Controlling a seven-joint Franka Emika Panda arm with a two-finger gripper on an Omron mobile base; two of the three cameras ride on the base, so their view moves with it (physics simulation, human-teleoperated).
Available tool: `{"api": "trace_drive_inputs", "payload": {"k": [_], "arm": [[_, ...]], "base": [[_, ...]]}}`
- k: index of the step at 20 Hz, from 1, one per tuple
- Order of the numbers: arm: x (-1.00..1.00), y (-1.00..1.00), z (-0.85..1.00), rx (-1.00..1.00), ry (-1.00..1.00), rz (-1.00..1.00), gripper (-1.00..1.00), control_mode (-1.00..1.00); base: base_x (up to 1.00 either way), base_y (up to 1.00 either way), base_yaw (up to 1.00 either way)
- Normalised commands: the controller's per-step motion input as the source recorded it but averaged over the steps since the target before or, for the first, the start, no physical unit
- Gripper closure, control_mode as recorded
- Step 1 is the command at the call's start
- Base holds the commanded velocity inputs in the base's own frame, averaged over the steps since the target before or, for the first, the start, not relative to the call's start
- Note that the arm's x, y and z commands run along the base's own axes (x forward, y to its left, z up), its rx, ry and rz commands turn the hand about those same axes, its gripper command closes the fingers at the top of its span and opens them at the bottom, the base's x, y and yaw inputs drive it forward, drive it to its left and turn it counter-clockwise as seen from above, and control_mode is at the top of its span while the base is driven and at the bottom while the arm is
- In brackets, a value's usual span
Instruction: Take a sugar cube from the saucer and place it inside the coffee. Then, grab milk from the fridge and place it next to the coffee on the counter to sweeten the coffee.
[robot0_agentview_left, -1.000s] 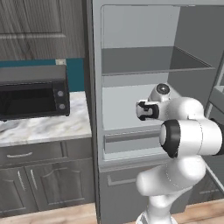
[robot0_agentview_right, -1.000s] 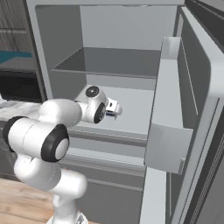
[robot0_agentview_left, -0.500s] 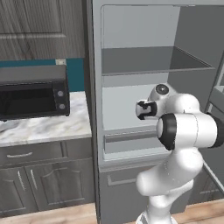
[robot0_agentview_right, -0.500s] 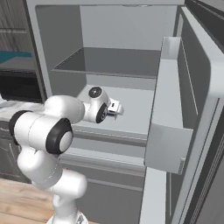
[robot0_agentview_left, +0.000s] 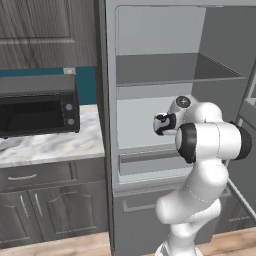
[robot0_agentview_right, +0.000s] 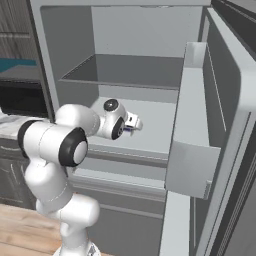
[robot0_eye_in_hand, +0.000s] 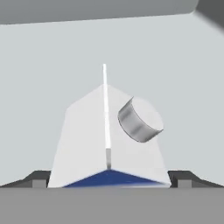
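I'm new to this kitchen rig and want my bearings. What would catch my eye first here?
The tall light-grey fridge stands wide open, its pale shelves nearly bare, and the white arm reaches into its middle shelf. In the hand view, a small white gable-top milk carton with a grey round cap and a blue patch sits between the open gripper fingertips. To the left, a black microwave rests on the marbled stone counter.

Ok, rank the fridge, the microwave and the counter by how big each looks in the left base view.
Largest to smallest as they look:
1. The tall light-grey fridge, open, spanning the frame's full height.
2. The black box-shaped microwave.
3. The visible strip of white-and-grey marbled stone counter, part hidden under the microwave, so its rank is unsure.
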Motion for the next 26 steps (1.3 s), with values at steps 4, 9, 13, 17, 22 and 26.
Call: {"api": "trace_drive_inputs", "payload": {"k": [4,9,13,17,22,26], "arm": [[0.23,0.0,-0.09,0.0,0.0,0.0,-1.0,-1.0],[0.08,0.0,-0.07,0.0,0.0,0.0,1.0,-1.0],[0.0,0.0,0.0,0.0,0.0,0.0,1.0,-1.0],[-0.35,0.0,0.0,0.0,-0.08,0.0,1.0,-1.0],[-0.85,0.1,0.29,0.0,-0.16,0.01,1.0,-1.0],[-0.95,0.11,0.49,0.01,-0.15,0.01,1.0,-1.0]], "base": [[0.0,0.0,0.0],[0.0,0.0,0.0],[0.0,0.0,0.0],[0.0,0.0,0.0],[0.0,0.0,0.0],[0.0,0.0,0.0]]}}
